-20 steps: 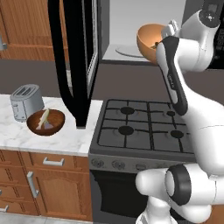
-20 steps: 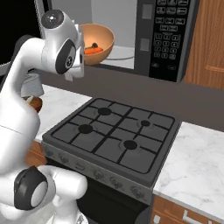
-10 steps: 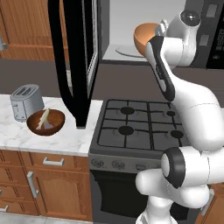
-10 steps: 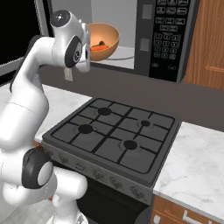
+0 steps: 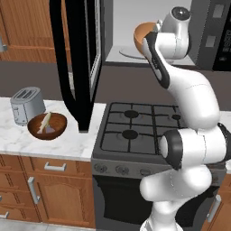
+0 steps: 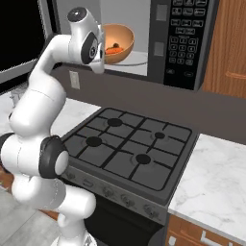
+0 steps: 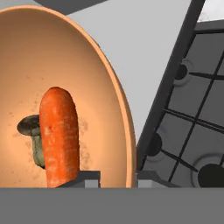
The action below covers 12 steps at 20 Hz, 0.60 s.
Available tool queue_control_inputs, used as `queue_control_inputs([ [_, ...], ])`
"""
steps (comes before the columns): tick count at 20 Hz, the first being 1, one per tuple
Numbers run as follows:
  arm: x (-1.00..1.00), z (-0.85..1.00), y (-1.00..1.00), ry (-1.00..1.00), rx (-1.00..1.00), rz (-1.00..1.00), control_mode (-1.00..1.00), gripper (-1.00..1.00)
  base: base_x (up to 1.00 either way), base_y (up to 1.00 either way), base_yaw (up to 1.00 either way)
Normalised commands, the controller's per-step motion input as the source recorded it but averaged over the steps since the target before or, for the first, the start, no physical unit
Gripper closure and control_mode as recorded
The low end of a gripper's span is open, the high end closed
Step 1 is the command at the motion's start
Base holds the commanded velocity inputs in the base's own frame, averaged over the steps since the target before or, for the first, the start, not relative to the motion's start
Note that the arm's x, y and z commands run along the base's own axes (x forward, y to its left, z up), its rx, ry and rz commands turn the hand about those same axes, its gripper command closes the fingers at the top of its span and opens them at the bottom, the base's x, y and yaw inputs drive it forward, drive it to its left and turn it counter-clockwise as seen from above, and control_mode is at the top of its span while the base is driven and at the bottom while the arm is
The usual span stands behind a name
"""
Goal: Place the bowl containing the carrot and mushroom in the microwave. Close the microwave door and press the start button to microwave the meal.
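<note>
The gripper [image 7: 117, 177] is clamped on the rim of the bowl [image 6: 115, 42], one finger inside and one outside, and the bowl hangs at the mouth of the microwave [image 6: 178, 43], above the near part of the turntable [image 5: 131, 53] and not set down. The carrot [image 7: 59, 135] lies in the bowl with the mushroom [image 7: 31, 131] tucked beside it, touching; both look settled near the bottom. To do this step well, I judge the bowl should be kept level while it is carried further in, since a rim grip lets a wide bowl tip and the food could roll. It should come down centred on the turntable, clear of the cavity's walls and its front edge, before the fingers let go. The hand should then back straight out without catching the rim. The door [image 5: 76, 58] stands wide open to the left, so the way in is free; closing it and pressing start on the panel [image 6: 185, 41] are not yet done.
</note>
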Motion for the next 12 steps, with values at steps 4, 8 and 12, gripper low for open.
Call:
queue_control_inputs([
  [4,0.58,0.0,-0.08,0.04,0.0,-0.04,-1.0,1.0,0.0,0.0,0.0],
  [8,0.53,0.0,-0.11,0.06,0.0,-0.04,-1.0,1.0,0.0,0.0,0.0],
  [12,0.53,0.0,-0.04,0.06,0.0,-0.04,-1.0,-1.0,0.0,0.0,0.0],
])
